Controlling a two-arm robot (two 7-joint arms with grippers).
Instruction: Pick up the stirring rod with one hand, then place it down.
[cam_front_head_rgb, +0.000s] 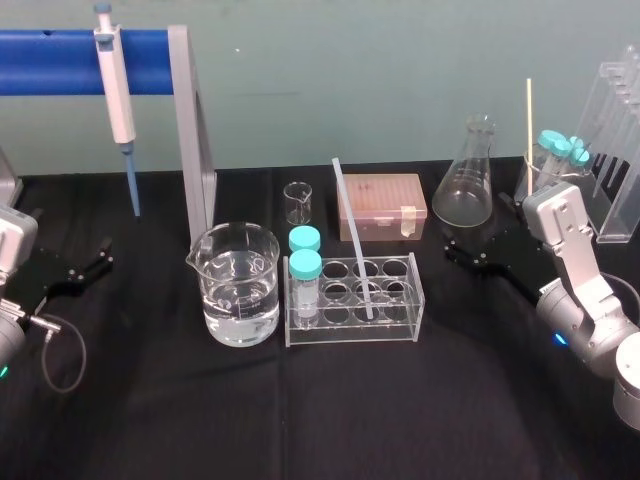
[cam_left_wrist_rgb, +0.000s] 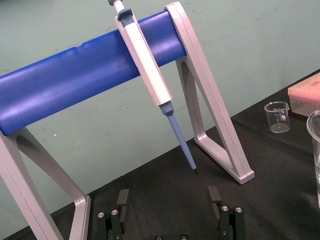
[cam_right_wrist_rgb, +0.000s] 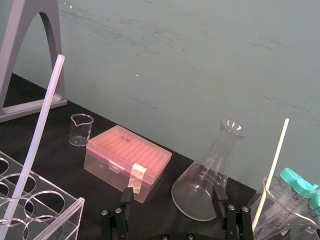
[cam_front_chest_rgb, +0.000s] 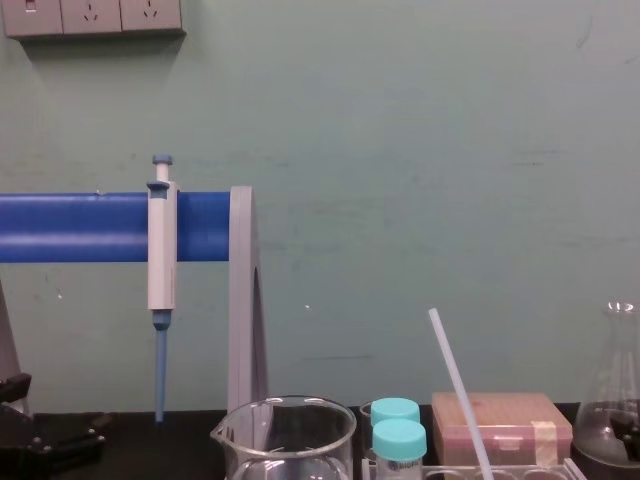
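1. The stirring rod (cam_front_head_rgb: 352, 238) stands in a front well of the test tube rack (cam_front_head_rgb: 400, 327). Its long axis is steep, with the top leaning back and toward the rack's left.
2. The right gripper (cam_front_head_rgb: 470, 256) sits behind and to the right of the rack, fingers spread and empty. The left gripper (cam_front_head_rgb: 98, 258) is idle well to the rack's left, likewise spread.
3. The right gripper would do best to pinch the shaft above the rack's rim, then lift along the lean (a sideways pull could tip the rack).
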